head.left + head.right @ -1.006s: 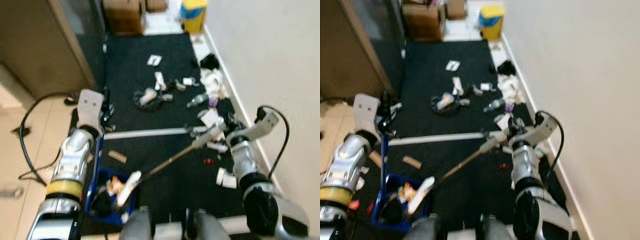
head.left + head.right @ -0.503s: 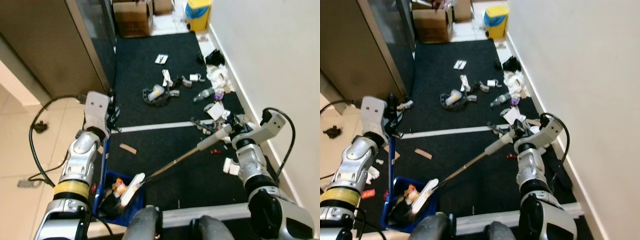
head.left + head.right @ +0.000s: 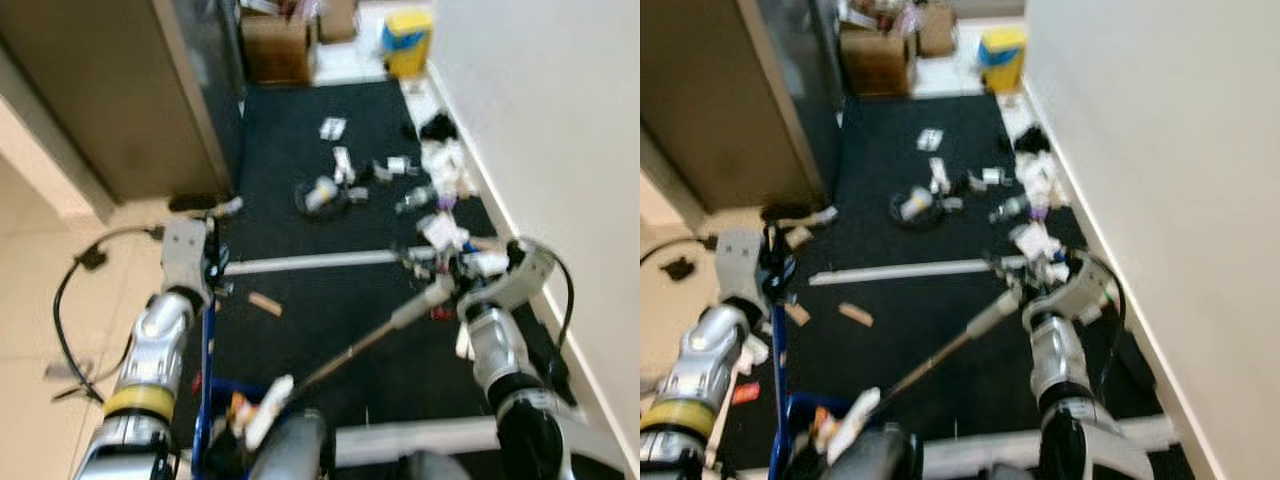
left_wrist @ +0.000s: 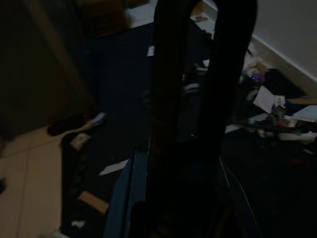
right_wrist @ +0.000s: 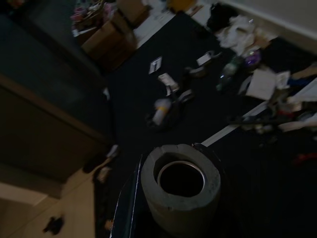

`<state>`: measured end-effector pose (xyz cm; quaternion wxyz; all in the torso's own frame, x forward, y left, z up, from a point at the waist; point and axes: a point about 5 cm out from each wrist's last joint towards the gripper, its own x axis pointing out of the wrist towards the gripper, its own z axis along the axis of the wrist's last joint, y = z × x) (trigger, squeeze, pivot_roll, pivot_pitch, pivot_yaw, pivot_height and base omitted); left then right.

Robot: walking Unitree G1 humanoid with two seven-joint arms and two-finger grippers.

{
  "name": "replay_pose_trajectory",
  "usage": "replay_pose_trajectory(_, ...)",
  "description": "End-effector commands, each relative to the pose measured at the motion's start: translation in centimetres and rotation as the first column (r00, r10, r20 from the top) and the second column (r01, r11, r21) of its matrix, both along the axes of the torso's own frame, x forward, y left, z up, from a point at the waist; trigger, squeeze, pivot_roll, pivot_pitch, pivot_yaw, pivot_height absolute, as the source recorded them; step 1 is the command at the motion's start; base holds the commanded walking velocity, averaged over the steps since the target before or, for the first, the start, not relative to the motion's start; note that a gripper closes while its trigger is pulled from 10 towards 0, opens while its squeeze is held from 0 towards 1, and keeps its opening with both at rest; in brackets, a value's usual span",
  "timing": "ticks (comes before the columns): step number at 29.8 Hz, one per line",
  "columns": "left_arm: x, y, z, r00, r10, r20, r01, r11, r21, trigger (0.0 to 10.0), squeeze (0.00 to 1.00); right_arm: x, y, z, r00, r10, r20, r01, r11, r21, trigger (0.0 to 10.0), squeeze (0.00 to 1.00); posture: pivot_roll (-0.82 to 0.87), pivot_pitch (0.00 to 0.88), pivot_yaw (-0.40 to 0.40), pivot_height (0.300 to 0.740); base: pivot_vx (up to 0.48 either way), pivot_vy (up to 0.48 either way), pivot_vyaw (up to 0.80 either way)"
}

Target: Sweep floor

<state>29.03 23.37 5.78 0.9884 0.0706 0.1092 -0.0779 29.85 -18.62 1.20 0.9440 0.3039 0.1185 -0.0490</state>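
My right gripper (image 3: 462, 286) is shut on the grey grip of a broom handle (image 3: 385, 325), which slants down to the left across the black mat (image 3: 300, 220). The white broom head (image 3: 266, 404) lies in a blue dustpan (image 3: 232, 430) holding some scraps, low in front of me. My left gripper (image 3: 212, 262) is shut on the dustpan's upright blue handle (image 3: 208, 345). Litter lies ahead: papers and a bottle along the wall (image 3: 442, 170), a dark tangle with a cup (image 3: 325, 192) and a card (image 3: 333, 127). The grip's end (image 5: 181, 184) shows in the right wrist view.
A white strip (image 3: 310, 262) crosses the mat and a brown scrap (image 3: 265, 303) lies near it. A tall cabinet (image 3: 110, 90) stands on the left, a white wall (image 3: 560, 120) on the right. A cardboard box (image 3: 280, 48) and yellow bin (image 3: 410, 25) are beyond. A black cable (image 3: 72, 300) loops over the tiles.
The whole picture has shifted and blurred as the camera moved. Dustpan and broom head now sit lower in view. Both grippers keep their holds.
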Motion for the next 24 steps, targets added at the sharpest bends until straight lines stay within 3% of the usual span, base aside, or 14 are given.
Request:
replay_pose_trajectory(1,0.88,-0.64,1.9,0.993,-0.031,0.114,0.033,0.999,-0.018,10.0,0.0,-1.01,1.16,-1.4,0.997,0.039,-0.069,-0.038,0.999,0.019,10.0,0.0,0.19,0.0,0.032,0.74,0.0,0.0,0.0)
replay_pose_trajectory(24,0.52,-0.67,1.27,0.996,-0.024,0.082,0.025,1.0,-0.009,10.0,0.0,-1.5,1.05,-1.96,0.994,0.038,-0.1,-0.037,0.999,0.009,10.0,0.0,0.21,0.0,0.019,0.74,0.0,0.0,0.0)
